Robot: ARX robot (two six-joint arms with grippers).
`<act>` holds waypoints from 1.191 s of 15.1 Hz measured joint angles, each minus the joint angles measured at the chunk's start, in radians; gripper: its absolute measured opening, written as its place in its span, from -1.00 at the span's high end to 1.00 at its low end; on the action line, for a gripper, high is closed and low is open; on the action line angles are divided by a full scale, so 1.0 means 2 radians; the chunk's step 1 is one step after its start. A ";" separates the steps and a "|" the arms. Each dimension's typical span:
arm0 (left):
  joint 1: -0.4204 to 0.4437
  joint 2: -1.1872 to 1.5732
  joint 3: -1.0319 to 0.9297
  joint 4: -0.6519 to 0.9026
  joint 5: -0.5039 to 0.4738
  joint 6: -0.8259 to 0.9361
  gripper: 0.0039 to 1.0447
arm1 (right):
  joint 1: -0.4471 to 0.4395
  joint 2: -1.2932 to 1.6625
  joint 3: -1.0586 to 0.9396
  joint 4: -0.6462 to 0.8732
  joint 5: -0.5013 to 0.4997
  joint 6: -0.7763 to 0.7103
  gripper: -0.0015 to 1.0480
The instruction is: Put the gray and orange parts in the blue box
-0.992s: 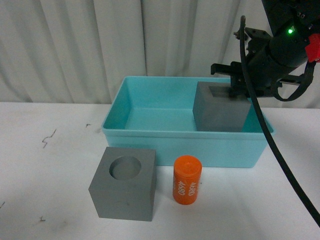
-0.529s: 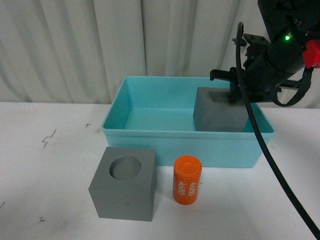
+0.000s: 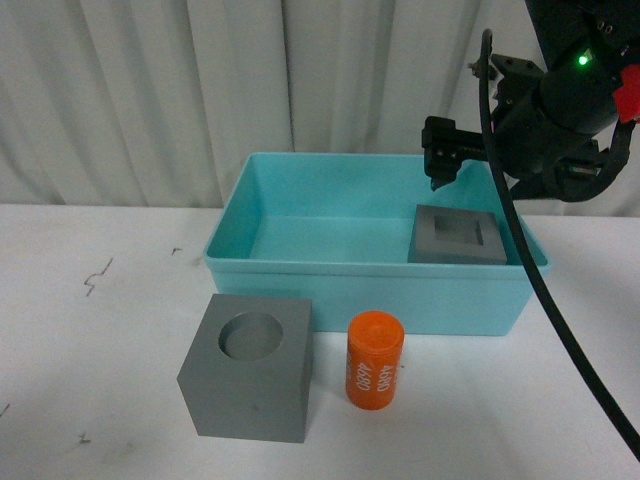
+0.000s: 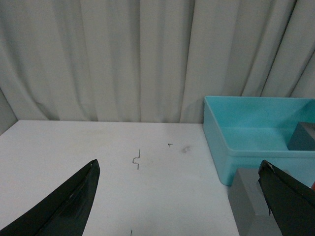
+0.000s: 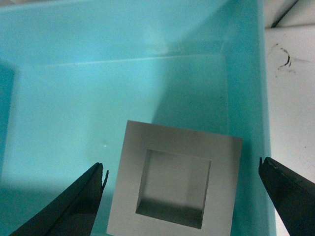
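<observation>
Step in hand: I judge this as the end of the first drop-off, with the right arm due to back away from the box.
Right gripper (image 5: 180,167): released, with its fingers spread wide on either side of the square-hole cube (image 3: 457,234), above it and not touching, and nothing is held.
Left gripper (image 4: 178,166): also spread open and empty, hanging over bare table (image 3: 100,350) to the left of the box.
Square-hole cube: it sits inside the blue box (image 3: 370,295), recess up, in the right part just beside the right wall.
Round-hole cube (image 3: 250,370): it is on the table in front of the box, near the box's left half, and not yet placed.
Orange cylinder (image 3: 374,360): it stands upright just beside the round-hole cube, in front of the box, and is also not yet placed.
Doing it well: rise straight up before swinging away, so neither finger catches the cube or the right wall. Keep the jaws wide until clear of the rim. The cylinder looks like the easier next reach for this arm. Leave room in the box's left and middle for the second cube.
Cable (image 3: 530,270): it hangs down in front of the box's right end, so watch that it does not drag across the parts.
Hidden: the box's front wall covers the placed cube's lower part, so I cannot confirm that it sits flat.
Hard to see: from the front only one right finger shows clearly, and the cable partly covers the other.
Cut off: the left wrist view shows only a corner of the round-hole cube.
Unclear: the cylinder's white lettering is too small to read.
</observation>
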 joint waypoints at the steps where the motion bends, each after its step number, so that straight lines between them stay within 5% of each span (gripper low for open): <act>1: 0.000 0.000 0.000 0.000 0.000 0.000 -0.88 | -0.002 -0.010 0.000 0.002 -0.002 0.002 -0.87; 8: 0.000 0.000 0.000 0.000 0.000 0.000 -0.88 | -0.028 -0.216 -0.100 0.139 -0.005 -0.006 -0.84; 10: 0.000 0.000 0.000 0.000 0.000 0.000 -0.88 | -0.029 -0.318 -0.269 0.355 0.077 -0.075 -0.39; 12: 0.000 0.000 0.000 0.000 0.000 0.000 -0.88 | -0.037 -0.424 -0.413 0.456 0.075 -0.100 0.06; 16: 0.000 0.000 0.000 0.000 0.000 0.000 -0.88 | -0.055 -0.487 -0.582 0.508 0.060 -0.110 0.89; 18: 0.000 0.000 0.000 0.000 0.000 0.000 -0.88 | -0.062 -0.534 -0.631 0.531 0.053 -0.113 0.96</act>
